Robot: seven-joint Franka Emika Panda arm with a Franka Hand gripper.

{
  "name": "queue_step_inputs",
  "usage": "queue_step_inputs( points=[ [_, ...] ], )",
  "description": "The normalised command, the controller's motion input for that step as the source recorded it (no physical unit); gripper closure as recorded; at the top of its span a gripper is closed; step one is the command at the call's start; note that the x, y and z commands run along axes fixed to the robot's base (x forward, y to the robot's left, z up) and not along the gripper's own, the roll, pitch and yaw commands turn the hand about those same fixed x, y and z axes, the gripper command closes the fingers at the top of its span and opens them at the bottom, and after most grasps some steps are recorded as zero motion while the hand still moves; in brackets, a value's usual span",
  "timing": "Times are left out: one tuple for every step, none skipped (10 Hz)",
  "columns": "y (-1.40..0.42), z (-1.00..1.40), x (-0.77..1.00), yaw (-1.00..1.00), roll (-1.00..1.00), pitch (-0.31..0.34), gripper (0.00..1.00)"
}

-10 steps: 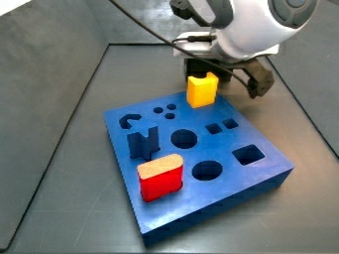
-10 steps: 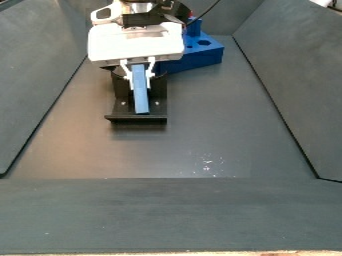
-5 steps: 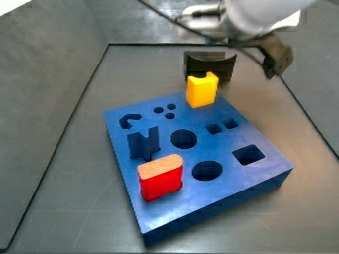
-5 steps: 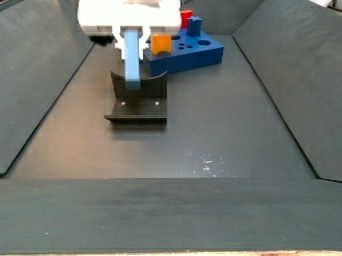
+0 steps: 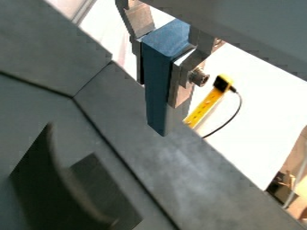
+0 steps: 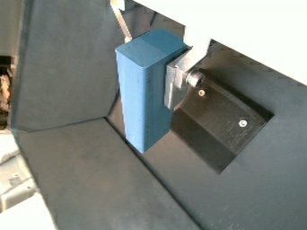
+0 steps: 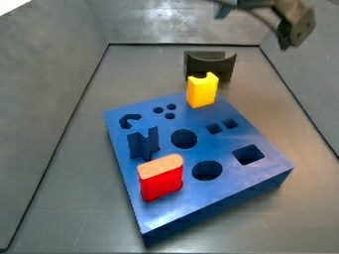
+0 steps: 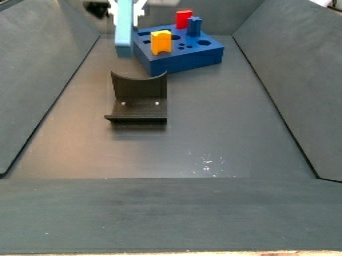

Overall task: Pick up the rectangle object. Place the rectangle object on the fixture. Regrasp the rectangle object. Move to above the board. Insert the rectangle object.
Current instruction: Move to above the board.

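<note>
Upright rectangle object (image 6: pixel 149 90) between gripper (image 6: pixel 168 79) fingers (image 6: pixel 186 76)

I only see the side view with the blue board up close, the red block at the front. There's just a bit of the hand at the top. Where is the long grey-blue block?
Observer: It is up in the air. A side view shows the rectangle object above the fixture, not touching it.
Operator: Is the hand holding it?
Observer: Yes. In both wrist views the hand is shut on it, with the silver fingers pressed against its sides.
Operator: Is it tipped over?
Observer: No. In a side view it hangs upright, its long end pointing down past the fingers.
</note>
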Motion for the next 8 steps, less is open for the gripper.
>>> queue_step_inputs(
  points=[
    [-0.10, 1.00, -0.01, -0.10, 0.04, 0.249, 1.00],
    [-0.10, 1.00, -0.01, -0.06, 0.02, 0.270, 1.00],
    [-0.09, 1.00, -0.01, 0.00, -0.01, 0.297, 1.00],
    [-0.09, 1.00, -0.01, 0.04, -0.04, 0.306, 1.00],
    [-0.08, 1.00, 0.00, 0.10, -0.05, 0.313, 1.00],
    [-0.08, 1.00, 0.00, 0.12, -0.05, 0.314, 1.00],
    [-0.07, 0.96, 0.01, 0.17, -0.05, 0.277, 1.00],
    [-0.06, 0.85, 0.02, 0.19, -0.05, 0.255, 1.00]
  ],
)
